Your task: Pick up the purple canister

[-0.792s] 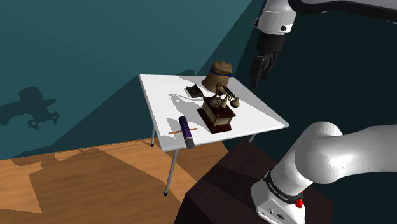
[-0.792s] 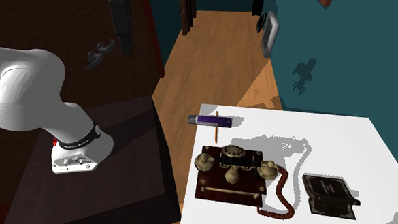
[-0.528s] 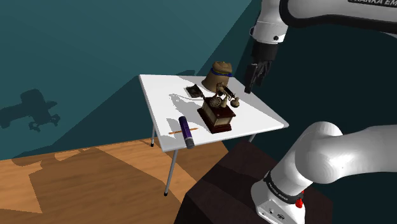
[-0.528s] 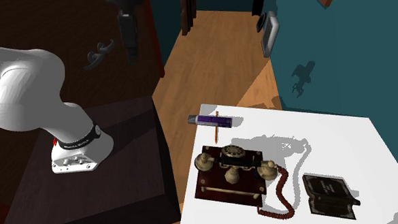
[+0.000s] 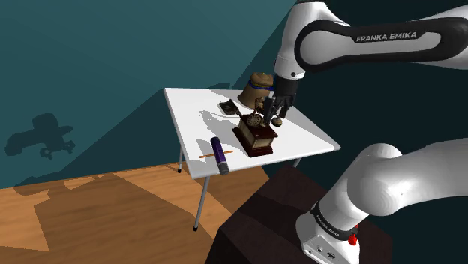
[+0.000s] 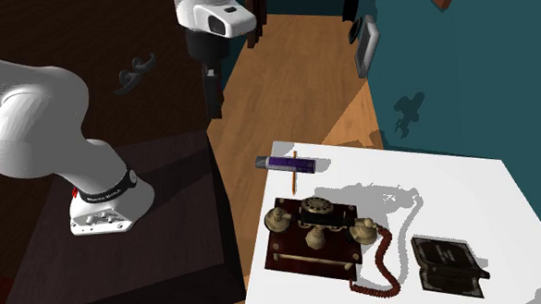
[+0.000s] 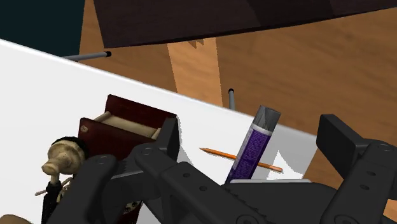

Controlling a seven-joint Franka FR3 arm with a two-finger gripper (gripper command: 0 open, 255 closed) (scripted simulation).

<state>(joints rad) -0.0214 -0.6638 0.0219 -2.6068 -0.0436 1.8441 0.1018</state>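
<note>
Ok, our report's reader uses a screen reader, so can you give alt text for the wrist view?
A purple canister lies on a white table, crossed with an orange pencil, framed untouched between the two black fingers of the open gripper. An antique telephone on a dark wooden base stands beside it.

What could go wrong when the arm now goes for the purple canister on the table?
The canister lies on its side near the table edge; a nudge might roll it off. A pencil crosses it, so the open gripper may catch that too. The telephone stands near the gripper and could be struck on the way.
</note>
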